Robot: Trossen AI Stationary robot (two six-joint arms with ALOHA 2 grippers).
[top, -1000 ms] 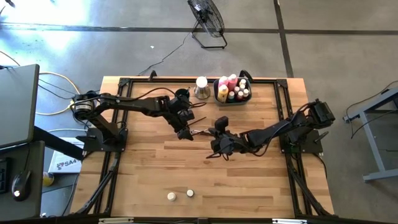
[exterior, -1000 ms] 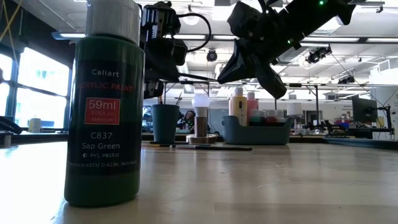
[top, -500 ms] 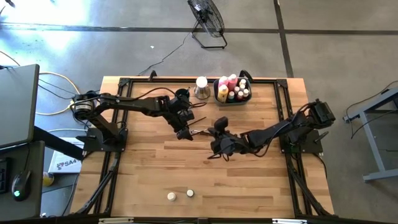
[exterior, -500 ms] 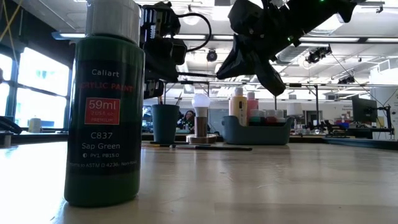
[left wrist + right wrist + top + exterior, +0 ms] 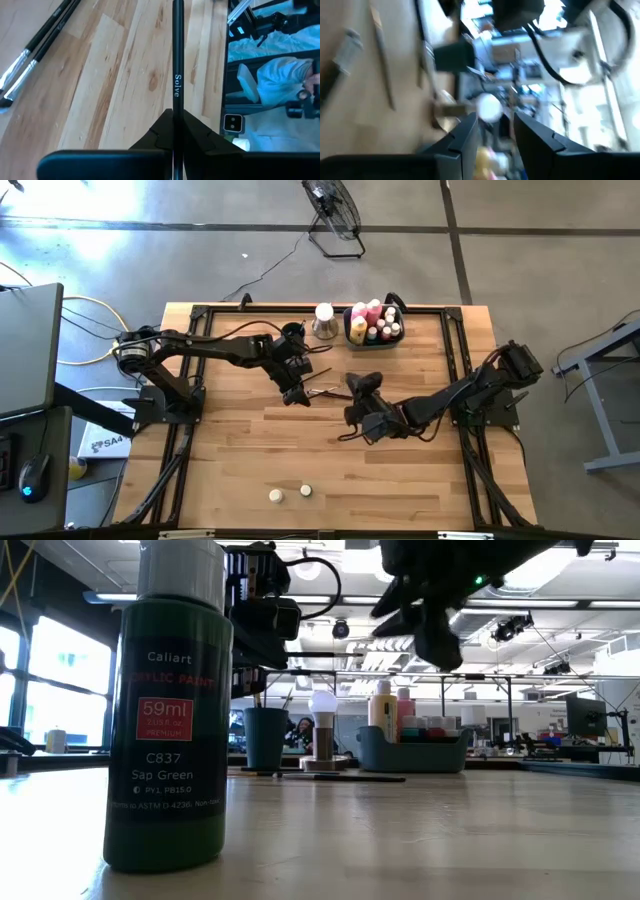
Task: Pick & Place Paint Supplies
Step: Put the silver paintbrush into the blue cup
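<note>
My left gripper pinches a thin black brush level above the wood. Two more brushes lie side by side on the table, and a green paint bottle stands upright near the front edge.

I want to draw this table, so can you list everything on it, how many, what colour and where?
Green bottle: one, dark green with a pale cap, right in front of the low camera.
Other pot: one, white-capped, near front edge.
Brushes: at least two, dark-handled, lying mid-table.
Held brush: one, black, in the left gripper.
Bin: one, grey-blue, back edge, holding pink, yellow and other bottles.
Cup: one, dark, back edge.
Lamp-like thing: one, white-topped, between cup and bin.
Left gripper: shut on the held brush, mid-table.
Right gripper: fingers apart, empty, mid-table.
</note>
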